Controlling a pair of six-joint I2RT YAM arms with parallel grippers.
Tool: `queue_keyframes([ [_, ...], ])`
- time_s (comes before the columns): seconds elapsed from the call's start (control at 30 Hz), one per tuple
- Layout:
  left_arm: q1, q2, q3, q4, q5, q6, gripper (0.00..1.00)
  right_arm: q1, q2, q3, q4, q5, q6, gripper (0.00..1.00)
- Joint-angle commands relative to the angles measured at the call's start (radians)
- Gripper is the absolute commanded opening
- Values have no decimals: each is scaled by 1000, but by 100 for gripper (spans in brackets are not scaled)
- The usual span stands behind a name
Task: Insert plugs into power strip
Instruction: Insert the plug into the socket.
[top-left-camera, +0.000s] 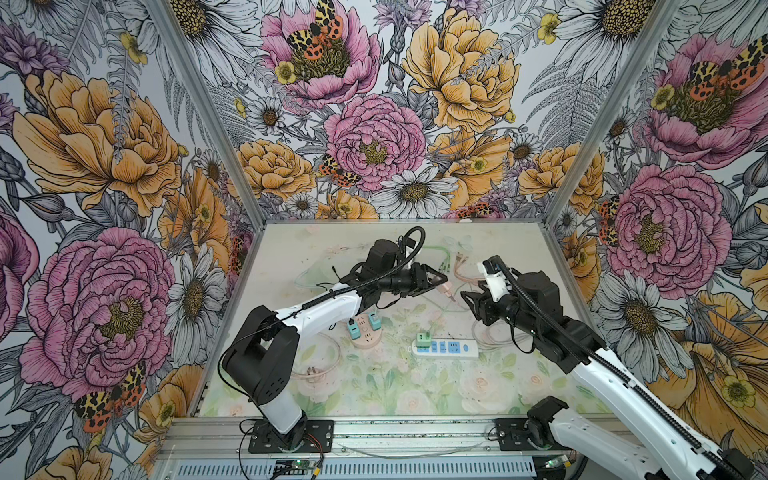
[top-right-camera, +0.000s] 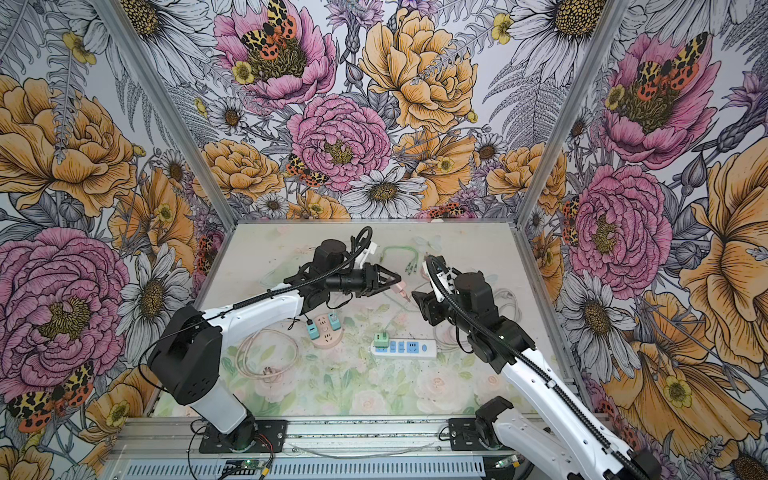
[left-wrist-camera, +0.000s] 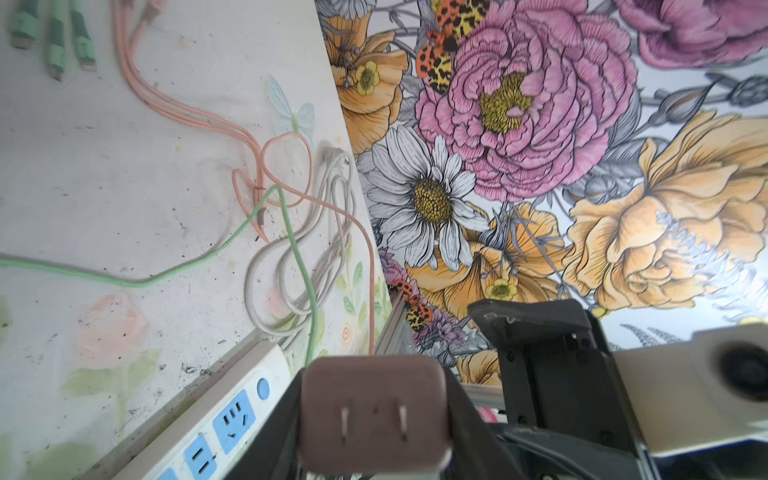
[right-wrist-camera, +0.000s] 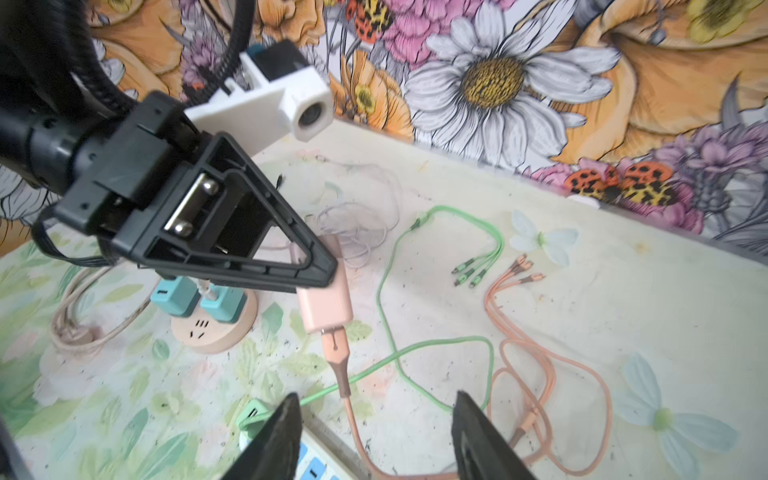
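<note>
Clamped narrowly in the left gripper (right-wrist-camera: 324, 272): the pink-brown plug (right-wrist-camera: 328, 305), pinched by its sides at the fingertips and held above the table (top-left-camera: 291, 257), beyond the white power strip (top-left-camera: 455, 349) toward the back wall. Standing wide and holding nothing: the right gripper (right-wrist-camera: 376, 397), near that plug's cable end without touching it. A rounded cube in dusty pink, with two flat metal prongs on one face (seen head-on from the left wrist) and a salmon cable (right-wrist-camera: 351, 419) leaving the opposite face. Held tilted, long axis running from prongs to cable: prong face turned back toward the left wrist, cable end slanting down toward the right gripper. Already seated elsewhere: two teal plugs (top-left-camera: 353, 331) (top-left-camera: 374, 321) upright in the round pink strip (top-left-camera: 365, 341), and the green plug (top-left-camera: 424, 337) upright in the end socket of the white power strip, farthest from its blue button.
</note>
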Motion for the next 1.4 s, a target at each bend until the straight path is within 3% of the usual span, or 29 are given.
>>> queue_keyframes([
  [0.0, 28, -51, -11, 201, 3, -125, 37, -3, -109, -95, 147, 54, 94, 62],
  [0.17, 18, -31, -11, 359, -10, -246, 37, 8, -163, -206, 221, -57, 194, 62],
  [0.3, -9, -29, -10, 409, -21, -291, 37, 25, -172, -262, 294, -94, 177, 62],
  [0.47, -38, -28, -34, 494, -41, -354, 38, 25, -183, -362, 542, -151, 192, 62],
  [0.77, -90, 4, -72, 652, -52, -464, 38, 26, -77, -398, 787, -107, 148, 61],
  [0.9, -96, -5, -88, 604, -64, -436, 38, 25, -84, -416, 871, -108, 136, 61],
  [1.37, -147, 71, -67, 660, -19, -464, 39, 24, -49, -383, 881, -105, 74, 54],
])
